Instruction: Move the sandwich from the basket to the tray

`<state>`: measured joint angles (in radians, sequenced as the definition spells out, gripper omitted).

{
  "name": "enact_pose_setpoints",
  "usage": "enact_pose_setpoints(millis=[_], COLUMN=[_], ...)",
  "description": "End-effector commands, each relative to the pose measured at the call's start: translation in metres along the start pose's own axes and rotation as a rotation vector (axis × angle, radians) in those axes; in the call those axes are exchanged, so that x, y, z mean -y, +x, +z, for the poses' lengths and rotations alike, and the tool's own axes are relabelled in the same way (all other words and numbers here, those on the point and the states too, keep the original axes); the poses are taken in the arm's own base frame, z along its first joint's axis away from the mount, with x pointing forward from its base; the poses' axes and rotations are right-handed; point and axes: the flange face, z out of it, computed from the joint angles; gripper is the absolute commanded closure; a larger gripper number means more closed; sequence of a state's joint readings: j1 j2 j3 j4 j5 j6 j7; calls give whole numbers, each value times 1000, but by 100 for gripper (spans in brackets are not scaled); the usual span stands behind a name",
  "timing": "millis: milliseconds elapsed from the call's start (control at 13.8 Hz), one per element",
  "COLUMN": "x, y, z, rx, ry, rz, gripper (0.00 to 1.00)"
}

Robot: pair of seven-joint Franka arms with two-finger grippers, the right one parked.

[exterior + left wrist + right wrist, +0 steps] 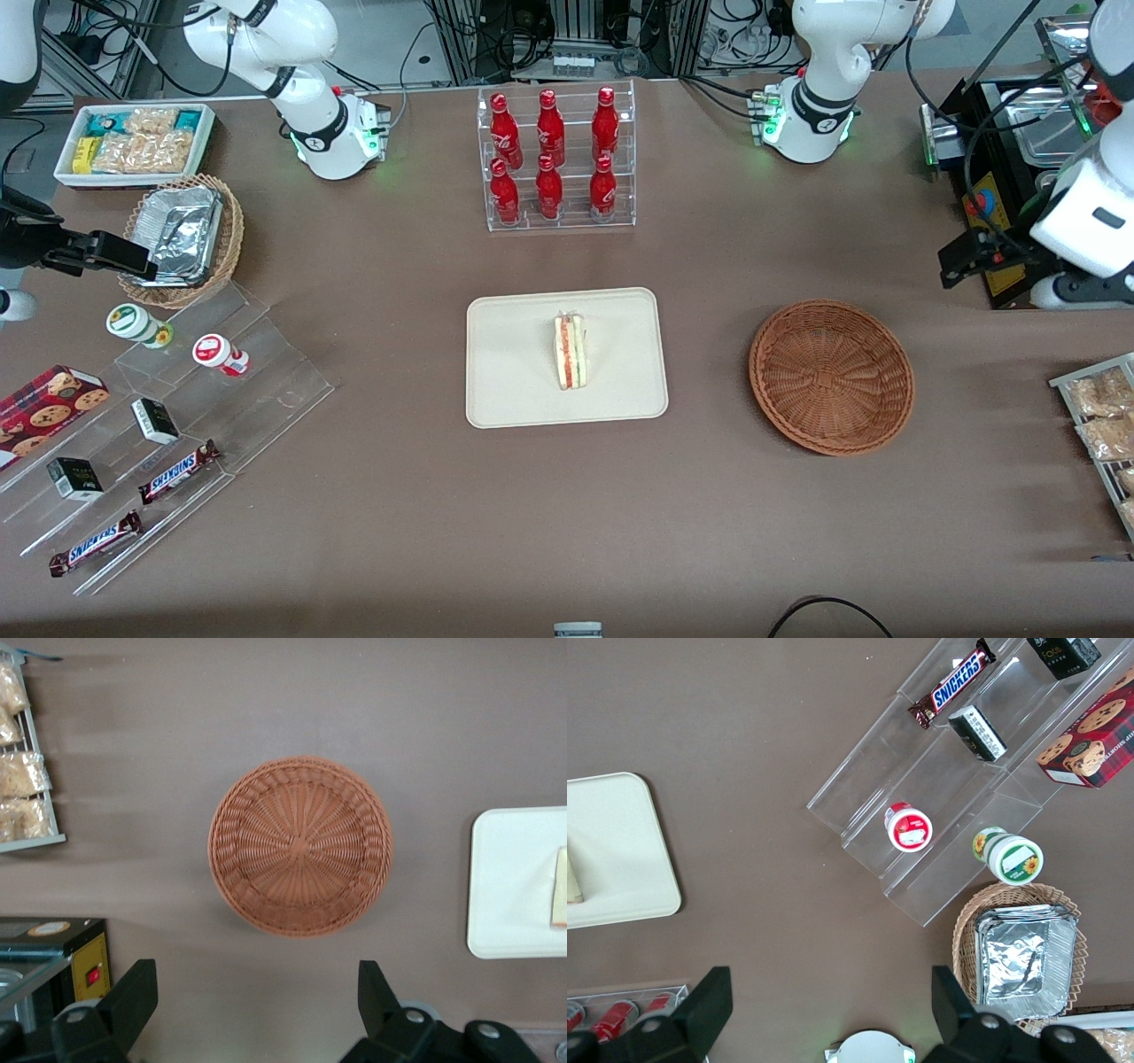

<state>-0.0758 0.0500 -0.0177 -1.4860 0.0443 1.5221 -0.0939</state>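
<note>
- Presently, sandwich (570, 351): a triangular wedge standing on its side near the middle of the tray (514, 390), cut edge with red-orange and green layers facing up; nothing touches it.
- Tray: cream-beige, rectangular with rounded corners, lying flat on the brown tabletop (443, 532) at its centre, nearer the front camera than the acrylic rack of red bottles (555, 159).
- Basket (831, 376): round, reddish-brown wicker, holding nothing; it sits beside the tray toward the working arm's end of the tabletop, apart from the tray.
- Hand (257, 997): raised above the tabletop near the working arm's end, looking down on the basket (299, 845); its two black fingers (133, 992) are spread wide and hold nothing.
- Other stock: tan wicker basket with foil containers (182, 232), white bin of snack packets (135, 142) and a clear stepped display with candy bars (177, 470), all toward the parked arm's end.
</note>
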Motion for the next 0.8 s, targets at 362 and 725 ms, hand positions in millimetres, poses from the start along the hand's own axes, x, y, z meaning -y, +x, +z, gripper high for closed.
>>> enact_pose_setpoints(millis=[362, 725], x=[4, 2], y=[-35, -31], z=[-10, -13], rx=[15, 13], ry=[-14, -41], rz=[4, 16], gripper=[0, 0])
